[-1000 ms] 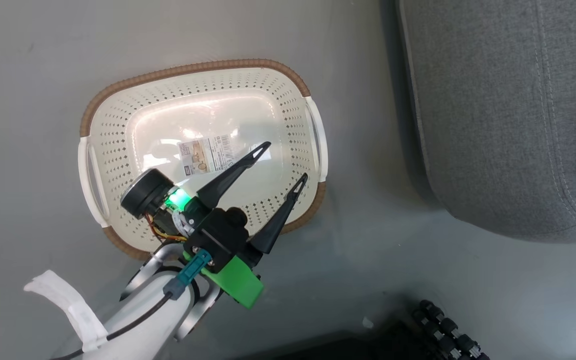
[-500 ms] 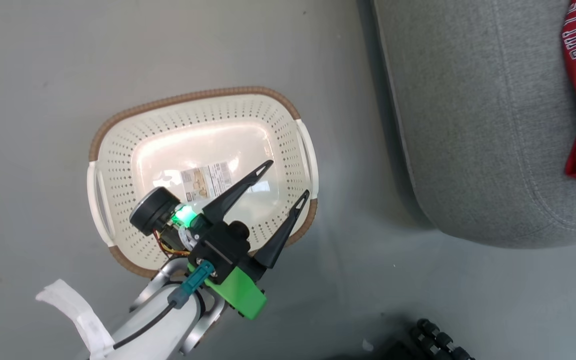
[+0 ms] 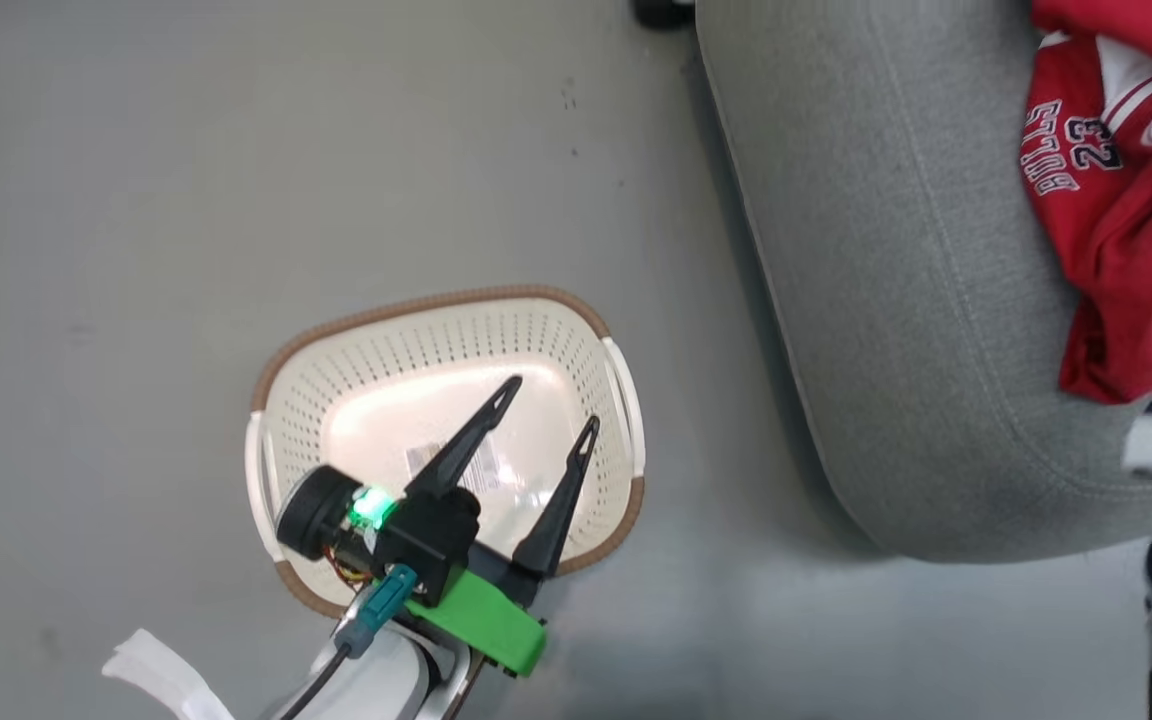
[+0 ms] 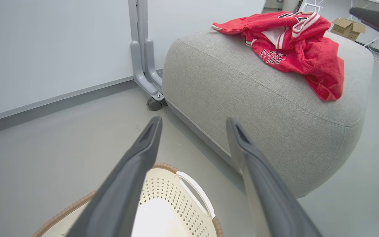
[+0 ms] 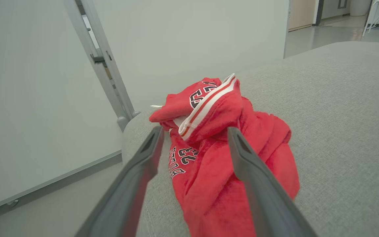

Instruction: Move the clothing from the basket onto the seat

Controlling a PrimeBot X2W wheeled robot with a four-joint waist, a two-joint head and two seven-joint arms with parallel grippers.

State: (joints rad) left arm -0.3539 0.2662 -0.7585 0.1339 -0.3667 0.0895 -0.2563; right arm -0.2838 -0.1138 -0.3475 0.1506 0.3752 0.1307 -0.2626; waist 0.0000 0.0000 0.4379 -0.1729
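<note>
The basket (image 3: 436, 299) sits on the floor (image 3: 236, 150) left of the seat (image 3: 886, 300), the clothing (image 3: 1126, 220) lies on the seat's right side, and the left gripper (image 3: 553, 400) hangs above the basket.

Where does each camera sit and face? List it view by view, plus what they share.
Head view: on the head, facing down at the basket and the seat; left gripper open over the basket.
Left wrist view: on the left wrist, facing over the basket toward the seat; own fingers show.
Right wrist view: on the right wrist, facing along the seat; right gripper open before the clothing.
Shared: all three show the clothing on the seat.
</note>
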